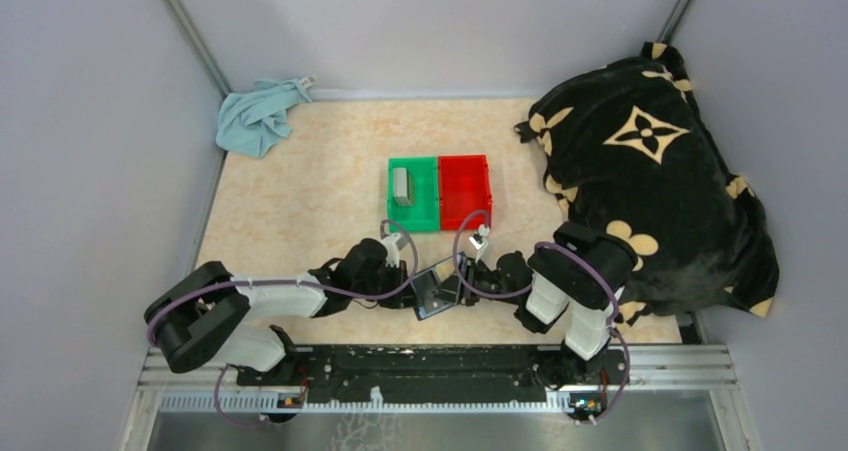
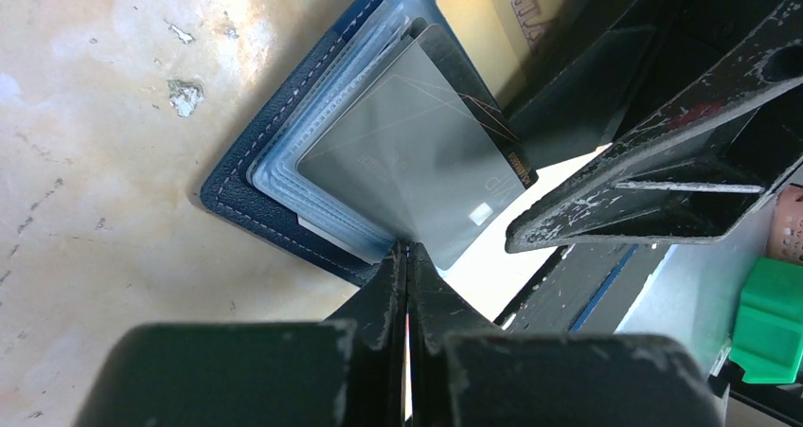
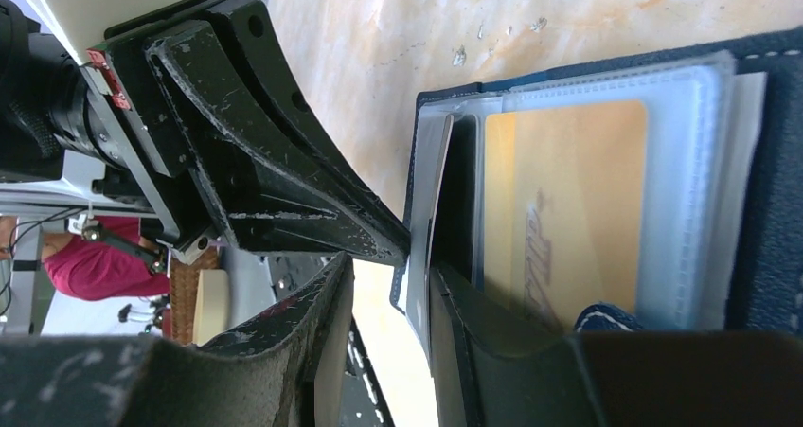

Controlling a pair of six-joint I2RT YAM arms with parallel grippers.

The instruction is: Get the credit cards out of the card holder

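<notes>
Card [image 2: 407,162] in left gripper [image 2: 407,249] — grey

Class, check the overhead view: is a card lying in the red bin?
No, the red bin shows only bare floor; the grey card lies in the green bin.

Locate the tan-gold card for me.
The tan-gold card sits in a clear sleeve inside the open card holder, between the left gripper and right gripper, low centre of the top view.

There is a dark blue card holder [image 2: 232,200], a grey card [image 2: 407,162], a gold card [image 3: 568,209], a green bin [image 1: 425,207], a red bin [image 1: 466,191] and a black blanket [image 1: 650,206] with cream flowers.
</notes>
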